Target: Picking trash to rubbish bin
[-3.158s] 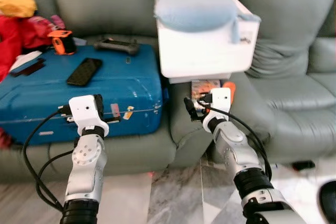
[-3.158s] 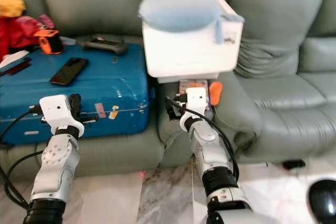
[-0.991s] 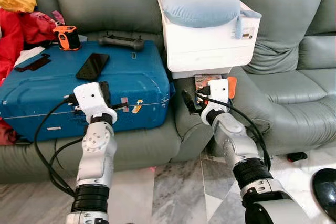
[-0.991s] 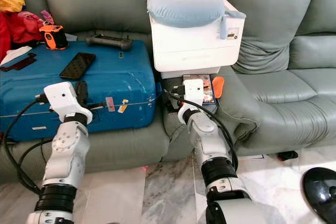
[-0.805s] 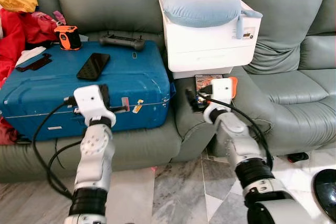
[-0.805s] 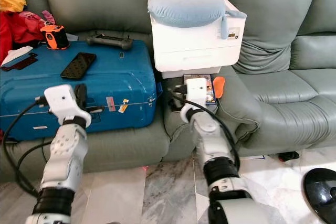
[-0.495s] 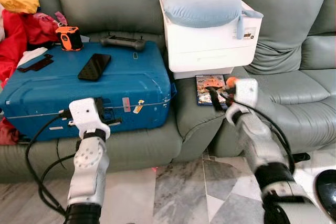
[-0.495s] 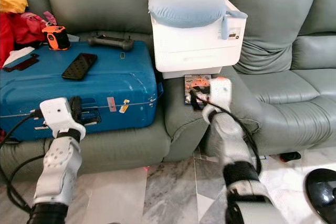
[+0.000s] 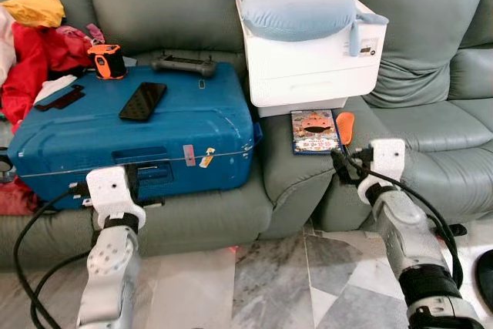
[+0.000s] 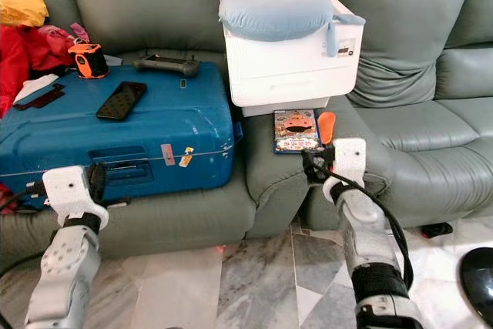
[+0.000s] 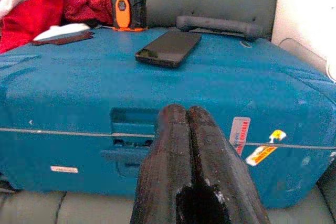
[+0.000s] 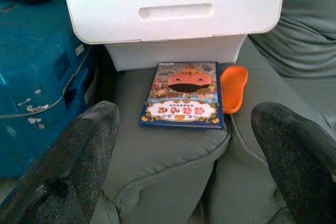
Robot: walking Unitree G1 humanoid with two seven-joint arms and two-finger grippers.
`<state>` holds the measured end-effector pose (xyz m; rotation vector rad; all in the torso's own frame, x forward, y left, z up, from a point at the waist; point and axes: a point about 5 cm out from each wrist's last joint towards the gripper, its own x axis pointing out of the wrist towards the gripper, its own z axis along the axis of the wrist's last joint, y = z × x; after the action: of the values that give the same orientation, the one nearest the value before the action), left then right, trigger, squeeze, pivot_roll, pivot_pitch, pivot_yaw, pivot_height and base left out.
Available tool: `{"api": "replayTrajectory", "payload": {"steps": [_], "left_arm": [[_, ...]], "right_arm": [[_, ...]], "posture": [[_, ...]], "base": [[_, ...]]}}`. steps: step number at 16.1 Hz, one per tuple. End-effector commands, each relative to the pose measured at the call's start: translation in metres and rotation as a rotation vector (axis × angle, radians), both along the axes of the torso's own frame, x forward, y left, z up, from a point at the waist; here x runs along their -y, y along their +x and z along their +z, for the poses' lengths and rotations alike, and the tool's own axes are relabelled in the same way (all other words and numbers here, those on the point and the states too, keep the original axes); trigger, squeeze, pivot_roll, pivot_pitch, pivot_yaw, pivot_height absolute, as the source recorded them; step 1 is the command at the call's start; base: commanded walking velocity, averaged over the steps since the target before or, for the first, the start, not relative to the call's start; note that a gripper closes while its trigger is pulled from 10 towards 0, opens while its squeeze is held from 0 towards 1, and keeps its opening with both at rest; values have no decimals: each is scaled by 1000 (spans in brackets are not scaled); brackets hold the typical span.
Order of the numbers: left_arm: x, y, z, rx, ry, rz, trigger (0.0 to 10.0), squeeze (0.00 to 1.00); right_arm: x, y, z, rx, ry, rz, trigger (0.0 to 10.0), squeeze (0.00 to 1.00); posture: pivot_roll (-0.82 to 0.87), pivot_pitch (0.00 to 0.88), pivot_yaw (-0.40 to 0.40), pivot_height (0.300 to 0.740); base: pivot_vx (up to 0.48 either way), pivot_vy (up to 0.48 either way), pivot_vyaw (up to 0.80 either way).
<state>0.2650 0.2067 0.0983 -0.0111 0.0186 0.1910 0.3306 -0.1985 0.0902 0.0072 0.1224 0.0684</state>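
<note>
The flat book lies on the grey sofa seat [image 9: 296, 171], touching an orange piece [image 12: 234, 87], under the white drawer box [image 9: 316, 63] — likely stiff, firm; pinch its near edge. Right gripper [image 12: 184, 161] spread wide, short of it; left gripper [image 11: 191, 171] pressed together, before the blue suitcase [image 9: 131, 136].

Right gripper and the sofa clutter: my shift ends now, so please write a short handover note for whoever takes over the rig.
Right gripper: open, holding nothing, in front of the sofa seat edge, aimed at the book.
Left gripper: shut, holding nothing, in front of the blue suitcase.
Things: the colourful flat book lies on the sofa seat just below the white drawer box, with an orange piece beside it.
Done: nothing is picked up yet.
Left: grasp the trash, find the bin and drop it in.
</note>
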Motion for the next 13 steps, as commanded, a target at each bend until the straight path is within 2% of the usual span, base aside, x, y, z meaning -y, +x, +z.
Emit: {"api": "replayTrajectory", "payload": {"steps": [1,5,7,13], "left_arm": [[3,0,4,7,7,-15,10000,0],[5,0,6,8,6,-28,10000,0],[0,-2,6,1,12,-22,10000,0],[-4,-3,7,-6,15,-11,10000,0]], "right_arm": [[3,2,9,35,1,-4,10000,0],[-1,0,9,39,20,0,10000,0],[-2,-5,6,37,37,-2,10000,0],[2,-10,4,30,40,-17,10000,0]], "posture": [[29,0,-11,740],[29,0,-6,740],[30,0,2,740],[24,0,3,740]], "base": [[0,0,0],[-244,0,0],[-249,0,0],[-255,0,0]]}}
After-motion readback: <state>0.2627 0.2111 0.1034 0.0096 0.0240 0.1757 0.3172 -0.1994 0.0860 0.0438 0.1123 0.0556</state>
